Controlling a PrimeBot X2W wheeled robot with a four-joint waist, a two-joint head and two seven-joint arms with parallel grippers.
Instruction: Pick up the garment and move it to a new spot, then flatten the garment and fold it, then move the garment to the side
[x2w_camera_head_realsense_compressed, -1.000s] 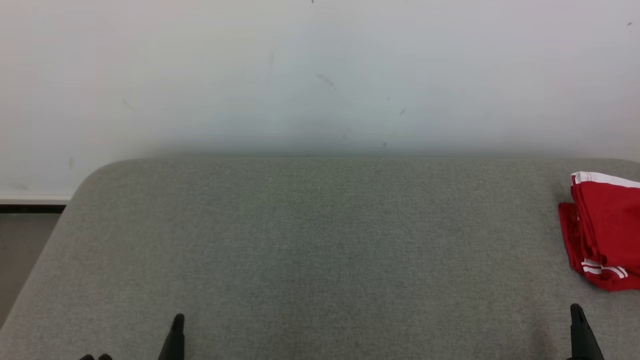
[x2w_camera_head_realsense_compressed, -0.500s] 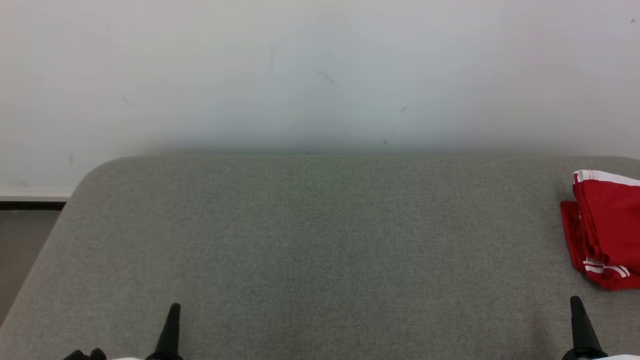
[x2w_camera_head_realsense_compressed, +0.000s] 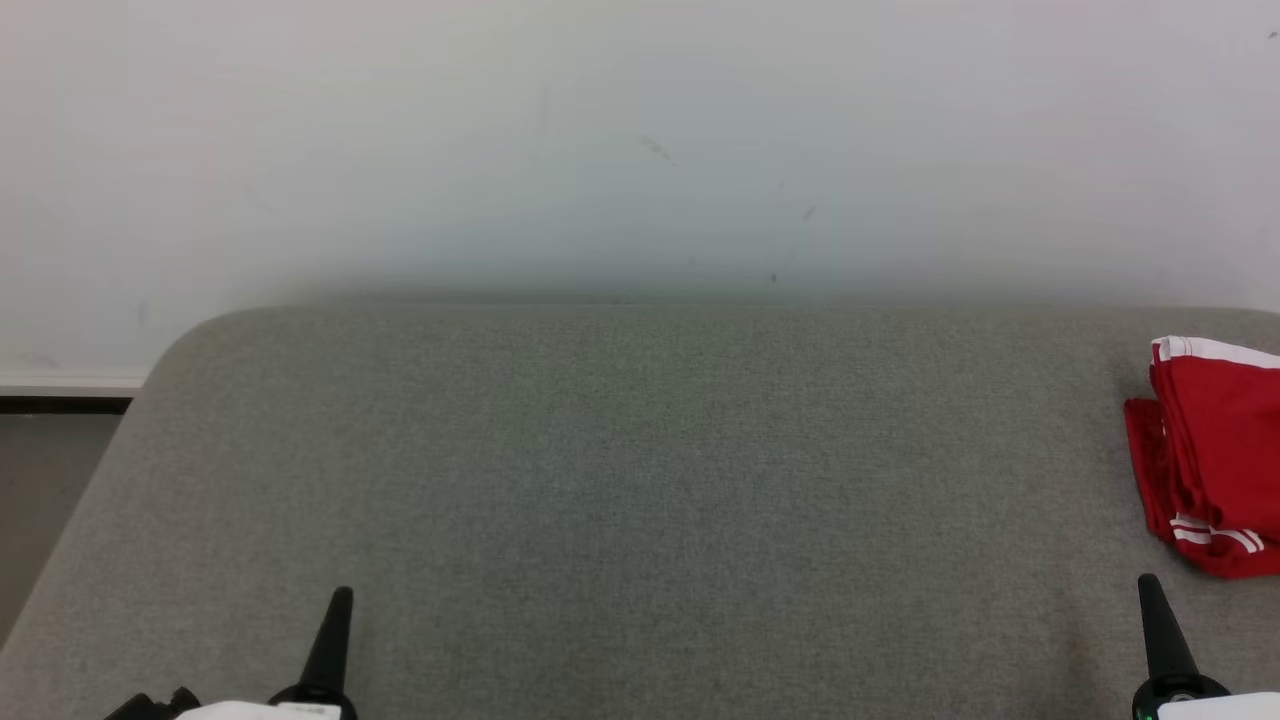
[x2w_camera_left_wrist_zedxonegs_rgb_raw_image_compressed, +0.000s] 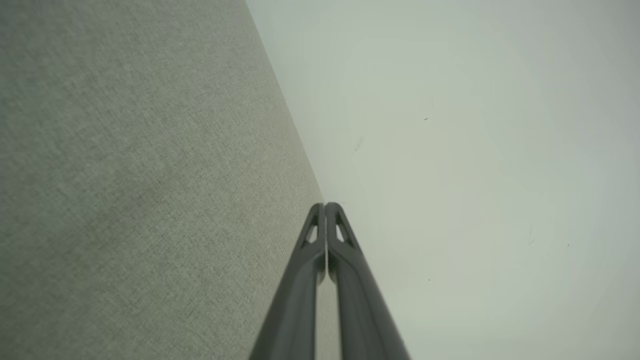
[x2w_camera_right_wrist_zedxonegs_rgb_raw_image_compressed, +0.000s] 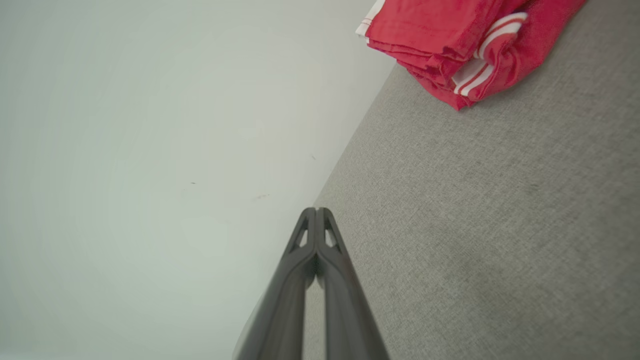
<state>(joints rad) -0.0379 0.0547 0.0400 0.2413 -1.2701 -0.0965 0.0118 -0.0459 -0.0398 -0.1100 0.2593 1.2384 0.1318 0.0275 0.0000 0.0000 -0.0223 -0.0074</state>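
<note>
A red garment (x2w_camera_head_realsense_compressed: 1215, 450) with white stripes lies folded in a stack at the right edge of the grey fabric table (x2w_camera_head_realsense_compressed: 640, 480), partly cut off by the head view's border. The right wrist view has the same garment (x2w_camera_right_wrist_zedxonegs_rgb_raw_image_compressed: 450, 40) near its top. My left gripper (x2w_camera_head_realsense_compressed: 338, 600) rests at the lower left, shut and empty, its fingers (x2w_camera_left_wrist_zedxonegs_rgb_raw_image_compressed: 325, 210) pressed together. At the lower right my right gripper (x2w_camera_head_realsense_compressed: 1148, 588) is shut too, holding nothing, its tips (x2w_camera_right_wrist_zedxonegs_rgb_raw_image_compressed: 316, 214) closed, a short way in front of the garment.
A pale wall (x2w_camera_head_realsense_compressed: 640, 140) runs along the table's far edge. The table's rounded left corner (x2w_camera_head_realsense_compressed: 190, 345) drops to a strip of floor (x2w_camera_head_realsense_compressed: 40, 500).
Both grippers have come further up into the head view, and the whole picture has shifted slightly, so the camera moved. The garment lies as before.
</note>
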